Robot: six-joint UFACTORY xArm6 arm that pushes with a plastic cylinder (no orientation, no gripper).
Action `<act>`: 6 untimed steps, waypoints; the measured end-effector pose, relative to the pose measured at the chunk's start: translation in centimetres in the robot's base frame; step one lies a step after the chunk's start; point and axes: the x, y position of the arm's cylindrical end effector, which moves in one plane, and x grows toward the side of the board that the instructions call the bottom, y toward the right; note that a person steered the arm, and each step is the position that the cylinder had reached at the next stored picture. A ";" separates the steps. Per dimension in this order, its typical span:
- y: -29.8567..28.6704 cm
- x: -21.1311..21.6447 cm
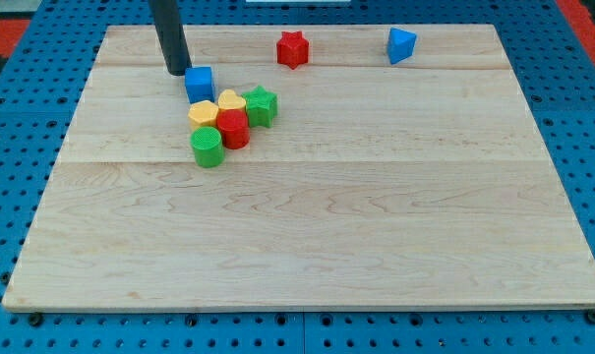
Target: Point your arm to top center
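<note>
Camera view: my tip (178, 72) is seen resting on the board (307, 226) at upper left, just beside the blue cube (200, 83), on its left; contact can't be told. No gripper is fitted, so nothing opens, shuts or clamps.

The cube is packed w/ a yellow block (203, 113), yellow heart (230, 101), green star (261, 104), red block (233, 129) & green cylinder (208, 147).

Top center is judged to lie near the red star (293, 48), to the tip's right. A blue block (401, 45) sits further right.
</note>
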 end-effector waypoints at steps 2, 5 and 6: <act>2.9 2.5; 7.8 -7.5; 14.7 -8.6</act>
